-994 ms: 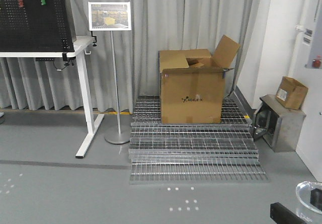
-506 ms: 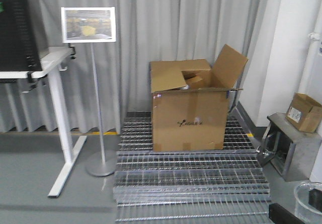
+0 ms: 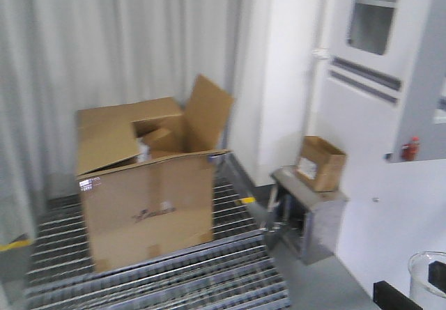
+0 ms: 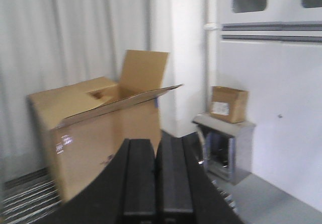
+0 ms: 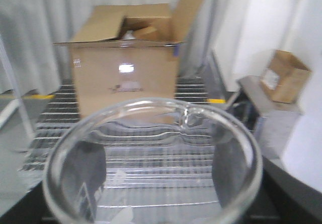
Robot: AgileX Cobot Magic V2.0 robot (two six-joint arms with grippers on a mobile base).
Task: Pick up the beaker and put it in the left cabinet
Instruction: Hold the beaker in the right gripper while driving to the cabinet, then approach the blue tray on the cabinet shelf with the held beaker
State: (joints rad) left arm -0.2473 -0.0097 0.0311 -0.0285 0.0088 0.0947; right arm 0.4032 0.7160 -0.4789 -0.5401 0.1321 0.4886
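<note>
Right tool (image 5: pixel 156 176) has the clear glass beaker (image 5: pixel 151 133) clamped, with dark pads (image 5: pixel 85 176) showing through the glass on both sides. On the front cam the beaker sits in the bottom right corner, up off the floor as far as I can tell through the blur. Left tool (image 4: pixel 156 178) is pinched together with nothing in it. Ahead there's an open cardboard box (image 3: pixel 146 184) on metal floor grating (image 3: pixel 174 279), and a smaller box (image 3: pixel 319 162) on a grey metal stand (image 3: pixel 310 219).
</note>
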